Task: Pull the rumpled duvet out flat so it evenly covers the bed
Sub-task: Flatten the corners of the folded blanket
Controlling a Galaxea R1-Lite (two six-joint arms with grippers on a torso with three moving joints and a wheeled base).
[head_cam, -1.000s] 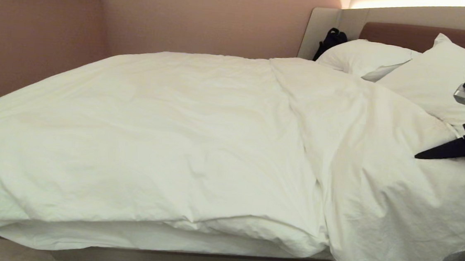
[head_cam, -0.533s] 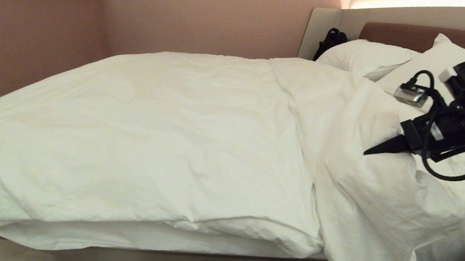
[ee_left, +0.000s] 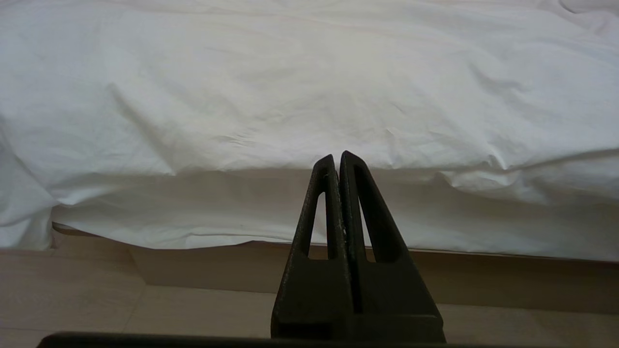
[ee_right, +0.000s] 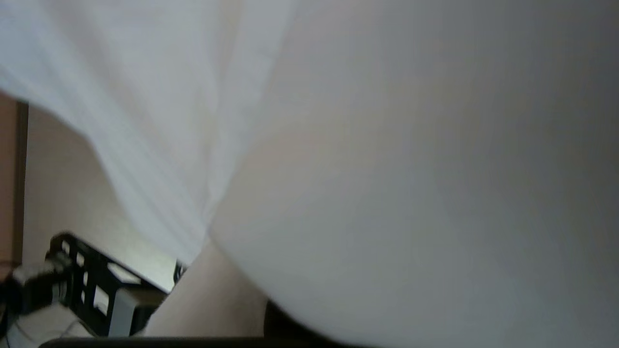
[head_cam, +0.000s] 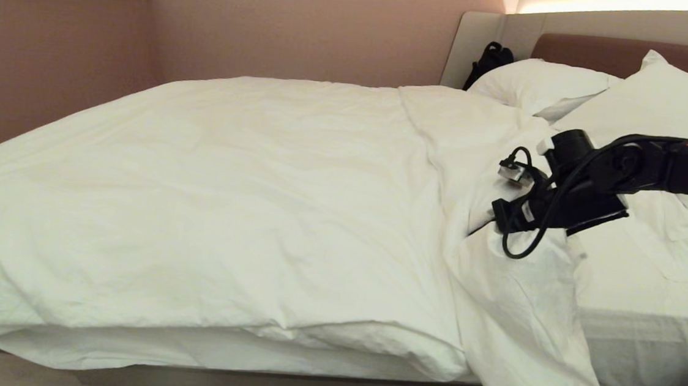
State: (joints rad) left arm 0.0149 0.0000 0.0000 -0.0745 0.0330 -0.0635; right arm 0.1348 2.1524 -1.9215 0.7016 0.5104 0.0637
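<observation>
The white duvet (head_cam: 227,196) lies over most of the bed (head_cam: 280,385), its right part bunched into a fold that hangs over the near side. My right gripper (head_cam: 491,220) reaches in from the right and is buried in that fold, shut on the duvet; its fingertips are hidden by cloth. In the right wrist view the duvet (ee_right: 387,169) fills almost everything. My left gripper (ee_left: 337,157) is shut and empty, parked low beside the bed's near side, facing the duvet's (ee_left: 290,96) hanging edge.
Two white pillows (head_cam: 543,83) (head_cam: 658,98) lean on the brown headboard (head_cam: 594,50). Bare white sheet (head_cam: 637,290) shows at the right. A black bag (head_cam: 488,60) sits behind the far pillow. A pink wall runs along the far side.
My right arm has swung left across the bed, dragging the duvet's right edge with it and baring the sheet below the pillows. The left gripper has not moved.
</observation>
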